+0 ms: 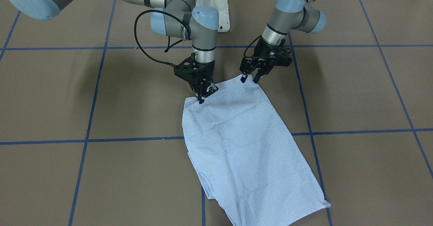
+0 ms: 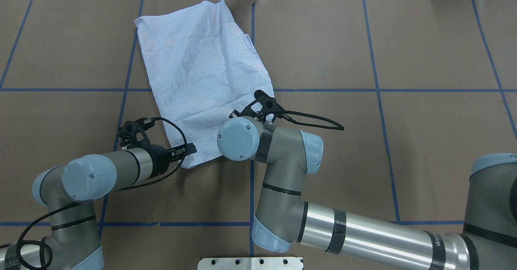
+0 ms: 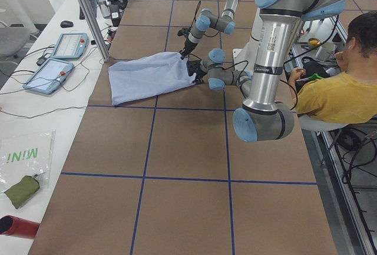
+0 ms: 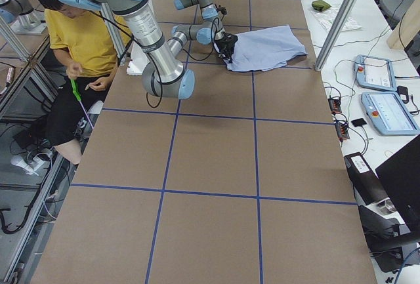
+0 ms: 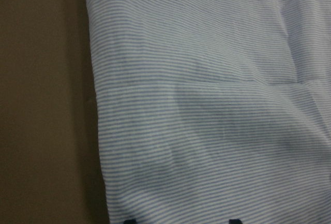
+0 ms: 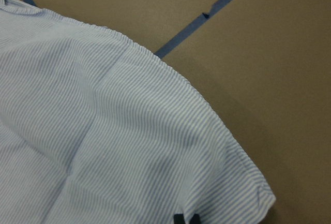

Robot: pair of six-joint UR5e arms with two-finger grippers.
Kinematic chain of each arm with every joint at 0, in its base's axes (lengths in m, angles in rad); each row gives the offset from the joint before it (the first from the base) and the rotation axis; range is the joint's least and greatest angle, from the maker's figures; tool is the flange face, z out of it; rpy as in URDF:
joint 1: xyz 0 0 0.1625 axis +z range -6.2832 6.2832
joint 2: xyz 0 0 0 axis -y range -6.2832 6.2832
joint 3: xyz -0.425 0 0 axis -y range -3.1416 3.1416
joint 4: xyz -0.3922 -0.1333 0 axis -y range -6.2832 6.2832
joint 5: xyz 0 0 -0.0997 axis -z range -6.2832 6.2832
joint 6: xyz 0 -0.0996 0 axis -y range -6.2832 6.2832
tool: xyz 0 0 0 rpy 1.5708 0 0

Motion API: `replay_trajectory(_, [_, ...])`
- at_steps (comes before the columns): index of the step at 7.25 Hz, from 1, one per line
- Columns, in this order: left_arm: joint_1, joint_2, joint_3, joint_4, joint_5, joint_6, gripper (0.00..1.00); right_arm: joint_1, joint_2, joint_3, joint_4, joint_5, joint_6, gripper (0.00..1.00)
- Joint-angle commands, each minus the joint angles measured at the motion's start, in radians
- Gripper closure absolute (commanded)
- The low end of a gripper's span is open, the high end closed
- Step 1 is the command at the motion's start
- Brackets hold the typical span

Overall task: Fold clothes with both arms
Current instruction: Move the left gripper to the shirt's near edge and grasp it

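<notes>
Folded striped shirt (image 1: 247,144) lies flat on the brown surface (image 1: 355,94) (across a blue tape line (image 1: 135,139)). Right claw (image 1: 201,95) pinches one robot-side corner; left claw (image 1: 249,78) gapes wide at the other.

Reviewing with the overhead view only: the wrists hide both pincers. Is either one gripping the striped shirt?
Observer: In the front-facing view the right pincer is shut on one robot-side corner of the light blue-and-white striped cloth shirt.
Operator: And the left?
Observer: The left pincer is open, fingertips either side of the other robot-side corner.
Operator: Anyone nearby?
Observer: A person in a yellow top sits close by, shown in both side views.
</notes>
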Motion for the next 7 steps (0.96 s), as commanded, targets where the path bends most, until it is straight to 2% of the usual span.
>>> replay_trajectory(1, [0.001,0.003,-0.021,0.037,-0.024,0.021,0.31,0.0,-0.002,0.0,0.0,0.0,0.0,1.0])
replay_trajectory(2, [0.001,0.003,-0.021,0.042,-0.027,0.024,0.27,0.0,-0.008,0.0,0.0,0.0,0.0,1.0])
replay_trajectory(4, [0.02,-0.003,-0.018,0.045,-0.027,0.029,0.26,0.0,-0.007,0.003,0.0,0.0,0.0,1.0])
replay_trajectory(5, [0.021,-0.005,-0.018,0.043,-0.024,0.029,0.31,0.0,-0.008,0.006,0.0,0.0,0.0,1.0])
replay_trajectory(7, [0.022,-0.005,-0.015,0.043,-0.021,0.027,0.52,0.0,-0.005,0.008,0.0,0.0,0.0,1.0])
